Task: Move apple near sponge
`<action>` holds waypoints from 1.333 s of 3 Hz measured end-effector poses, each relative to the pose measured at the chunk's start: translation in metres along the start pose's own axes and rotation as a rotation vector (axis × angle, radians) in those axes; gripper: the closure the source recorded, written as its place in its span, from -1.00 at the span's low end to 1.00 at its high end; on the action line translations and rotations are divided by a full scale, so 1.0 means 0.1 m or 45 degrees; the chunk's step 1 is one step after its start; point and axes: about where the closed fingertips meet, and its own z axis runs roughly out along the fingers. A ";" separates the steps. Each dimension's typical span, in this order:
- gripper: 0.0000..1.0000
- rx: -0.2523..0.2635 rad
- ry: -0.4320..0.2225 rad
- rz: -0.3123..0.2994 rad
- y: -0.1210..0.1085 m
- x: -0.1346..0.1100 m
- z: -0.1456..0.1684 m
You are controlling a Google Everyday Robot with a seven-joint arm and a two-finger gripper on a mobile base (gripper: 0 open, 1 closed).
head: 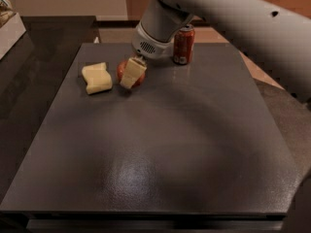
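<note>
**Apple held just right of the sponge**

On the far left part of the dark grey table (170,149) lies the pale yellow sponge (97,78), flat, its notched edge facing right. Just beside it to the right, with a narrow strip of tabletop between them, is the red apple (120,70). The gripper (130,80) is down over the apple. One pale yellow finger (132,71) crosses the fruit's front, so red skin shows on either side of it, and the other finger is hidden behind. The fingers appear closed on the apple, a little above the table surface. Further right, near the table's back edge and well apart from the apple, a red soda can (183,44) stands upright. The robot's pale arm (233,18) enters from the upper right.
</note>
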 end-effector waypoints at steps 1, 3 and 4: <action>1.00 -0.014 0.009 0.001 -0.06 -0.05 0.15; 0.20 -0.028 0.013 0.003 -0.10 -0.06 0.35; -0.28 -0.019 -0.014 0.005 -0.08 -0.03 0.40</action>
